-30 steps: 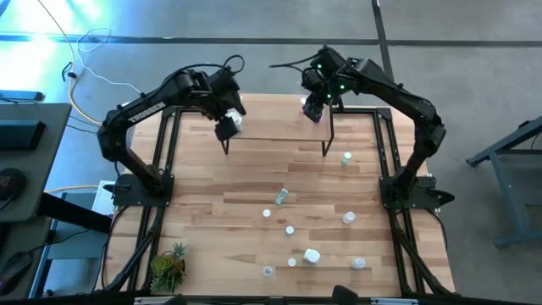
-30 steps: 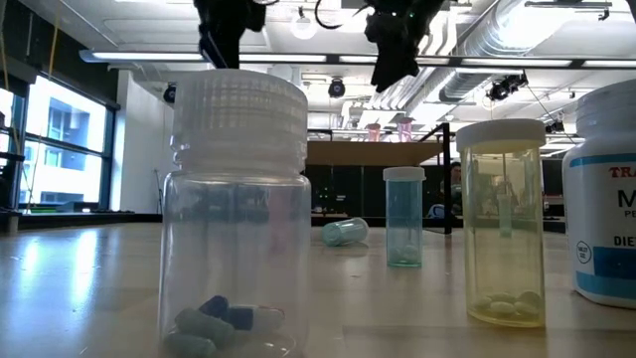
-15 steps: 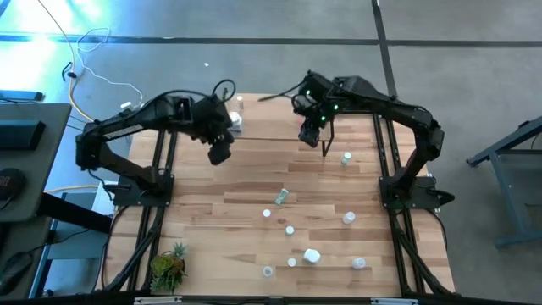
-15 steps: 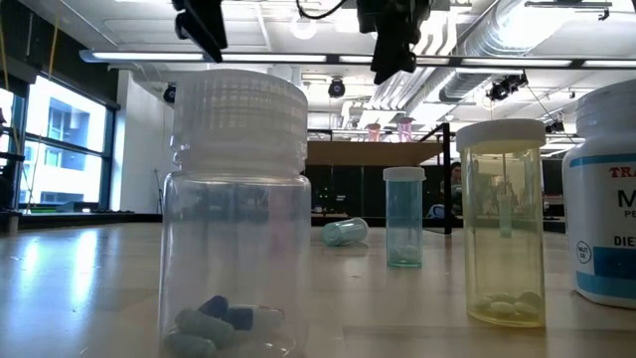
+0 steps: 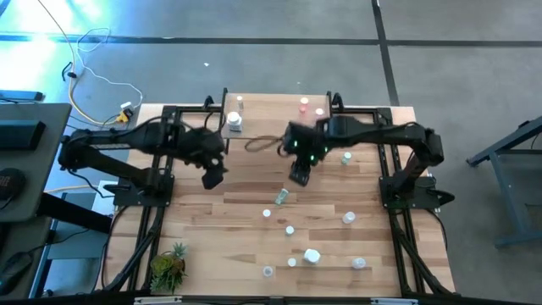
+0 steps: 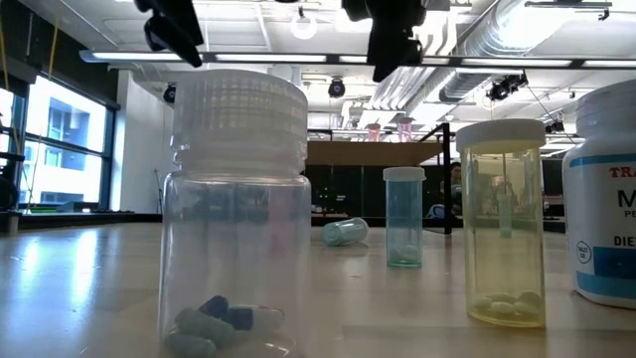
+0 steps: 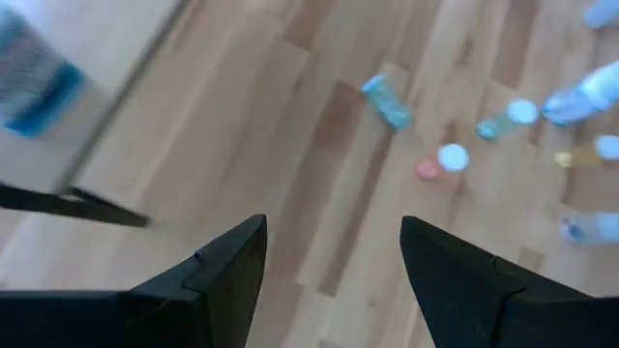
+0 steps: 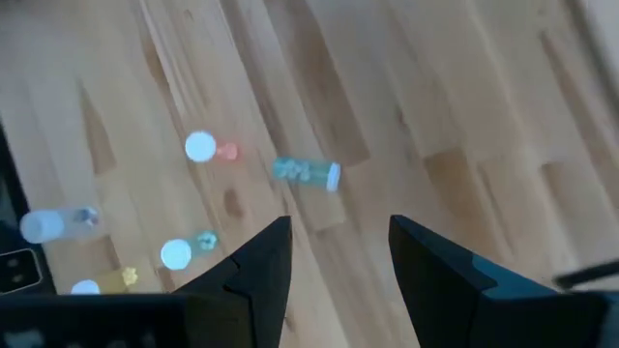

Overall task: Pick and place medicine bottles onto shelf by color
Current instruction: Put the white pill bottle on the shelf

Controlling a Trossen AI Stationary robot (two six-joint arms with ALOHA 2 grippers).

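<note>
Both my arms have swung back off the low light-wood shelf — left gripper and right gripper part open and empty, the right one near the fallen green vial, next to sort

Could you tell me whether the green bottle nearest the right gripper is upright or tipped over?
Tipped over: the green bottle lies on its side on the table, as the low view also shows.
</note>
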